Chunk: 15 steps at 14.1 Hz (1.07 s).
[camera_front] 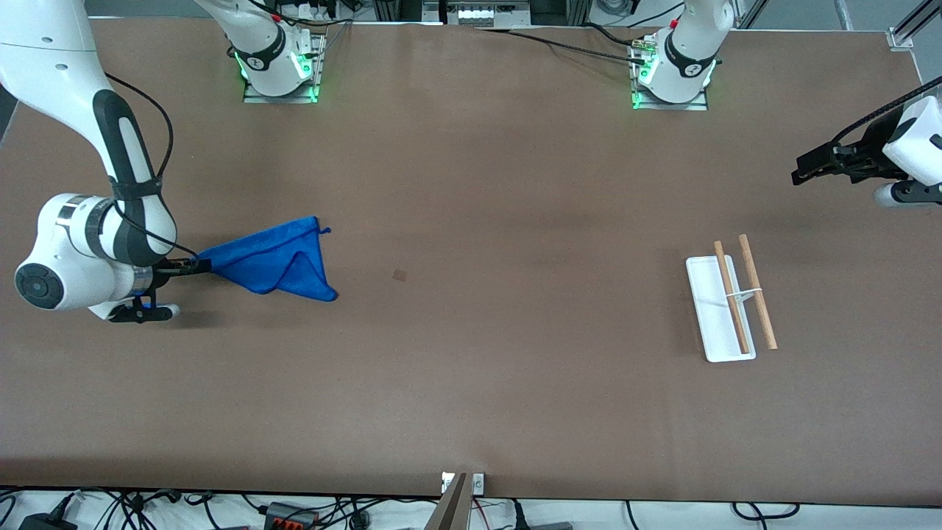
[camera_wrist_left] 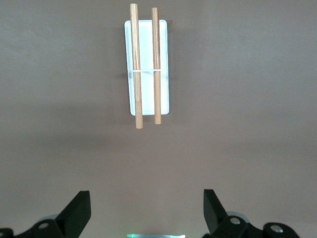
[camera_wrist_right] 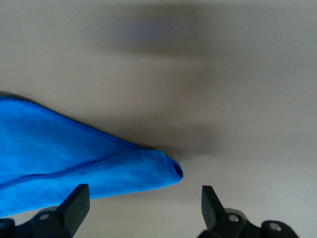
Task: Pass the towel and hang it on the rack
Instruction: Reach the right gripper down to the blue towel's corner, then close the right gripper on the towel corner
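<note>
1. One bright blue folded microfibre towel lies bunched at the right arm's table end, corner below the spread right gripper.
2. Left gripper, spread, hangs over bare table near the white-based, wooden-rod rack.

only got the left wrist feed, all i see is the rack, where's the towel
Observer: The towel lies on the table toward the right arm's end, well apart from the rack.
Operator: right arm got it
Observer: Not yet. The right gripper is at one corner of it, fingers open, the corner still below them.
Operator: where's my gripper sitting
Observer: The left gripper waits over the table at the left arm's end, not over the rack.
</note>
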Each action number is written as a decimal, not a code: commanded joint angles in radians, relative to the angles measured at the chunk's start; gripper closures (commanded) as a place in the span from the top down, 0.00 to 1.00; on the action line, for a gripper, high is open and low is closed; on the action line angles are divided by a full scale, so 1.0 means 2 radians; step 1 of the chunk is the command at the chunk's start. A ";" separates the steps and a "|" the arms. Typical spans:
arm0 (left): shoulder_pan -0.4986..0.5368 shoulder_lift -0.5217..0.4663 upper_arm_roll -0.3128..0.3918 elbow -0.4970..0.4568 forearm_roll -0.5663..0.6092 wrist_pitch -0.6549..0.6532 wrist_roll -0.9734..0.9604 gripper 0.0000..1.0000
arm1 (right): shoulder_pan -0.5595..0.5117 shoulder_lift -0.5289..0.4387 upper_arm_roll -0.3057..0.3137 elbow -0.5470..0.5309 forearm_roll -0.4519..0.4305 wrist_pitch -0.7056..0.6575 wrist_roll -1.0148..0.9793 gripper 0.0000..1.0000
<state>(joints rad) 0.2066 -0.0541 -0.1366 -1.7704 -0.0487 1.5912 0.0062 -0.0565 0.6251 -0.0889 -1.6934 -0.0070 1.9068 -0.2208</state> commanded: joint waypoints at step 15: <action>0.016 0.006 -0.001 -0.001 -0.009 0.000 0.034 1.00 | -0.028 0.040 0.001 0.013 0.083 -0.005 -0.182 0.78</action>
<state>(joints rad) 0.2295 -0.0403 -0.1339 -1.7706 -0.0487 1.5912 0.0486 -0.0981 0.7011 -0.0919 -1.6837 0.1409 1.9299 -0.5554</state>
